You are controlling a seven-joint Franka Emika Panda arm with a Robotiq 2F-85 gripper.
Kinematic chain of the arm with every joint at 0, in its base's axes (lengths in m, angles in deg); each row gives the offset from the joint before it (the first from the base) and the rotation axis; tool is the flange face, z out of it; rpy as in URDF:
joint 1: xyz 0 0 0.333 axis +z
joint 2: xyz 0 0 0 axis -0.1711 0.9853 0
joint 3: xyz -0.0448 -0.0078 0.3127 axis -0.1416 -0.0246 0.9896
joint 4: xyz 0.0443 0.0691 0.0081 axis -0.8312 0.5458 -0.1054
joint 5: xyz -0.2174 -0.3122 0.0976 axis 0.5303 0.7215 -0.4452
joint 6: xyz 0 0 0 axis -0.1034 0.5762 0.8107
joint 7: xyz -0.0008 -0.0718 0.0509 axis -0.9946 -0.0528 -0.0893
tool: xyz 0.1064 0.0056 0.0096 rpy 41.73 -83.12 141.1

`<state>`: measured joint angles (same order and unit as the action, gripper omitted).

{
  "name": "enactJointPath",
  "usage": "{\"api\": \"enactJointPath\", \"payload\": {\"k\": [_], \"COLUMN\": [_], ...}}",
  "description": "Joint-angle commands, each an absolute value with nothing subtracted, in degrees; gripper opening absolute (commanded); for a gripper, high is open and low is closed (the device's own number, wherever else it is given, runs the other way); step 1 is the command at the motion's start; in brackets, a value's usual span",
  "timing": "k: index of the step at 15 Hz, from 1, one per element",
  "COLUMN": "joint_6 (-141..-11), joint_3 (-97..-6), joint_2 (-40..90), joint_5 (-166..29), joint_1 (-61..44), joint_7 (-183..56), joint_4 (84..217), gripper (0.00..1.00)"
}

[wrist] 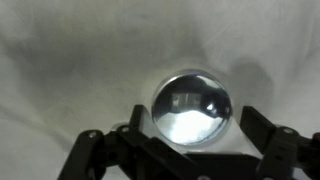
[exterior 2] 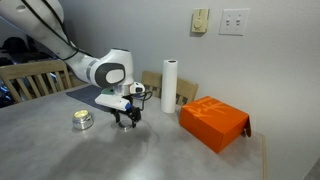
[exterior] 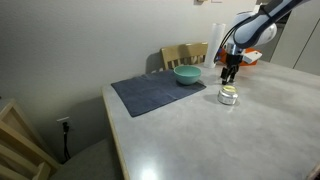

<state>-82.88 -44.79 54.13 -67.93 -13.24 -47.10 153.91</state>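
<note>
Metal tin [exterior: 228,96] sits on the counter [exterior: 200,140], round and shiny, on bare surface off the edge of the dark mat [exterior: 155,93]; the wrist view shows a separate silver lid from above [wrist: 193,108], its top throwing glare; pincer [exterior: 230,72] hangs close to the tin, pointing down; in an exterior view it stands just beside the tin [exterior 2: 82,120], with a gap between them, no contact visible; pincer is apart, fingers [wrist: 262,128] spread to either side of the lid in the wrist view, nothing gripped; whether the fingertips reach down to the tin's height, cannot tell; green bowl [exterior: 187,74] sits on the far end of the mat, near the tin but apart from it; wooden chair [exterior: 185,53] behind the bowl against the wall; orange box [exterior 2: 213,122] on the counter, well apart from the tin, on the other side of the pincer; white paper roll [exterior 2: 170,85] upright behind the box
</note>
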Motion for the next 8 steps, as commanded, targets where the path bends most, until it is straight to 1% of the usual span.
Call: {"api": "enactJointPath", "payload": {"k": [1, 3, 8], "joint_6": [-84.01, -85.33, -90.77], "joint_3": [-43.42, -42.66, -44.12], "joint_2": [56.08, 53.83, 44.85], "joint_5": [-69.25, -69.62, -67.54], "joint_1": [-14.25, -14.25, -10.12], "joint_7": [-45.56, -45.33, -49.90], "joint_4": [154.19, 157.02, 168.27], "gripper": [1.00, 1.00, 1.00]}}
